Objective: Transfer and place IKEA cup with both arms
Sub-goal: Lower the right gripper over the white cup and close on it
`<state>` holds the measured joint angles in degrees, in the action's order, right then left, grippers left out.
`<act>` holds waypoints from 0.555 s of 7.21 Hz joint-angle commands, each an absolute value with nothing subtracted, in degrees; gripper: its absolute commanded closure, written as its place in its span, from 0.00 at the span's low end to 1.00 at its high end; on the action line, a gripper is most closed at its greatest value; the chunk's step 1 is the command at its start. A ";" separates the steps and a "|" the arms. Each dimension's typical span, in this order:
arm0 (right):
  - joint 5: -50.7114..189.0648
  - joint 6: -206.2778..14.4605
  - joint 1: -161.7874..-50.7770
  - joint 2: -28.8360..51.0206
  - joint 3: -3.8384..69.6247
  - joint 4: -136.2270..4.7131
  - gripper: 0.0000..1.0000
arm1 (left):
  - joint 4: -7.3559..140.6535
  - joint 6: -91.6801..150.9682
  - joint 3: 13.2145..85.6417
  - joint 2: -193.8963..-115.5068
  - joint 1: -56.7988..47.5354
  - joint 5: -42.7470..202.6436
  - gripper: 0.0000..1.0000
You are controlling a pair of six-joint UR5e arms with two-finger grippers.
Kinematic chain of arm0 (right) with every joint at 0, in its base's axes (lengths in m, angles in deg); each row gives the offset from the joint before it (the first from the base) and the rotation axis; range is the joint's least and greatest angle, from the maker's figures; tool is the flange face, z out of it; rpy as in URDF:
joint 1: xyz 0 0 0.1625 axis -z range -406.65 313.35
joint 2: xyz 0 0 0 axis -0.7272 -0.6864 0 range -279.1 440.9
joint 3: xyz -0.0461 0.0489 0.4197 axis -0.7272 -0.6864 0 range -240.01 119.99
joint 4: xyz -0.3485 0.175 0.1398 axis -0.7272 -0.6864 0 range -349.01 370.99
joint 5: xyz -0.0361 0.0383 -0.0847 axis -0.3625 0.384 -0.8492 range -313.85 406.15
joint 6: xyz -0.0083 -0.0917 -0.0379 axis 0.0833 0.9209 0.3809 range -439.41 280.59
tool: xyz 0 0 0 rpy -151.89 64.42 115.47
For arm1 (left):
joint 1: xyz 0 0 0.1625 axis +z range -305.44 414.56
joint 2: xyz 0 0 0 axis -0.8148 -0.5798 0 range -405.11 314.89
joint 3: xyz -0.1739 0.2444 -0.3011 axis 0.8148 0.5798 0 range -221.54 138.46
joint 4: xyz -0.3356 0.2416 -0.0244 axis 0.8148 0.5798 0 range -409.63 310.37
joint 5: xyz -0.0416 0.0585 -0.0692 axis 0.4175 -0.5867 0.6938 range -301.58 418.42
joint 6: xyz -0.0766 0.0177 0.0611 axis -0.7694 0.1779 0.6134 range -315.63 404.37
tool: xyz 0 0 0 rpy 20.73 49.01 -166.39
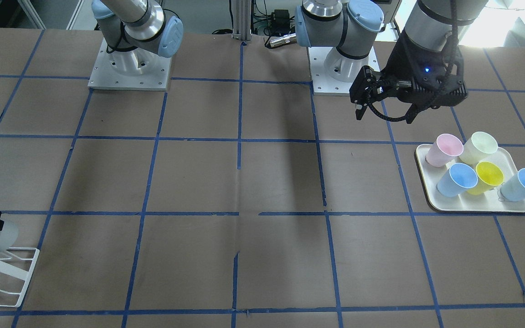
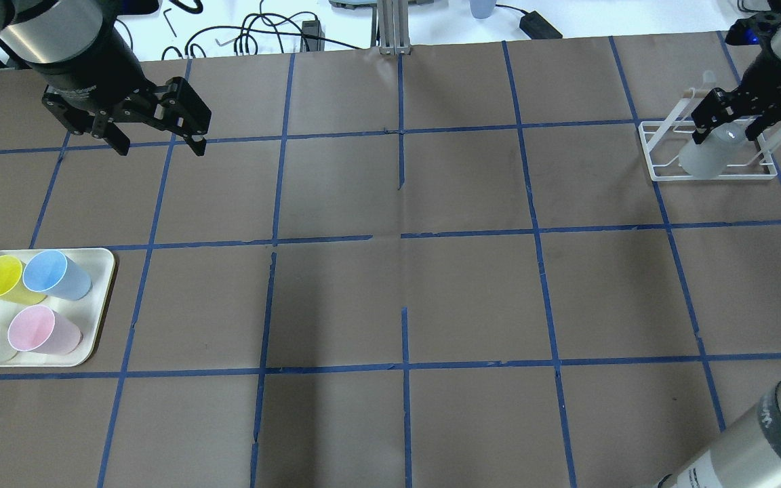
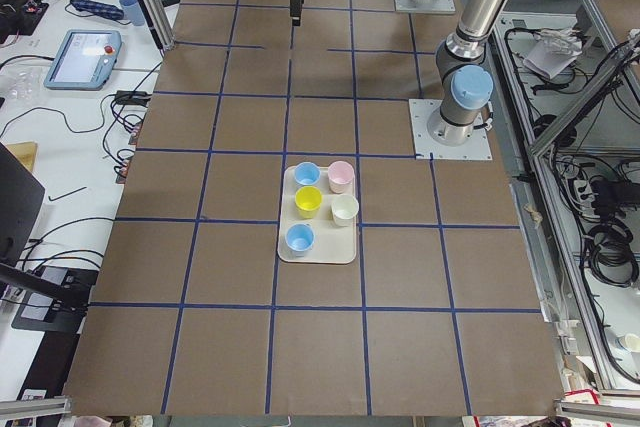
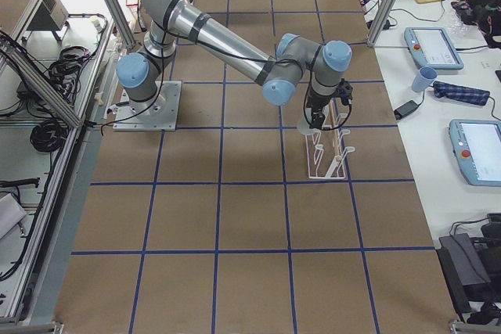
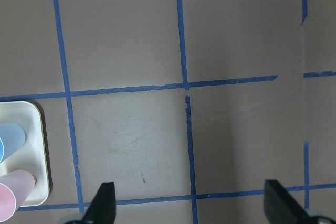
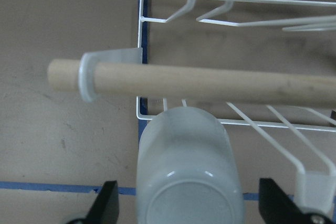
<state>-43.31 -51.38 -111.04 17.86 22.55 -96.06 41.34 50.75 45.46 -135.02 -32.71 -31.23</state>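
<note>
Grey-white IKEA cup (image 6: 189, 182) (base up) between fingers (image 6: 107, 205) of released right end effector (image 2: 729, 132), left end effector (image 2: 160, 146) released

1. The left arm (image 2: 58, 41) comes in from its own side and hangs high over the table, well off the surface.
2. The left end effector (image 2: 160, 145) points down at the table. Its two black fingers (image 5: 105, 205) are spread wide, one at each lower corner of the left wrist view.
3. Over to the right arm (image 4: 227, 43): it is stretched far out from its base, the long link sloping down to the elbow and the wrist folded over at the end.
4. The right end effector (image 2: 731, 130) is down low, pointing at the table. Its fingers (image 6: 107, 205) are parted, with a broad gap between them.
</note>
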 commanded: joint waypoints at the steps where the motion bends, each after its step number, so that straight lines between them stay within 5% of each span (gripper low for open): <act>1: -42.97 -51.46 -111.07 17.88 22.52 -95.97 0.34 | 41.34 50.79 45.47 -135.02 -32.71 -31.23 0.00; 4: -42.88 -51.46 -111.07 17.88 22.17 -95.89 0.58 | 41.34 50.70 45.47 -135.02 -32.71 -31.23 0.00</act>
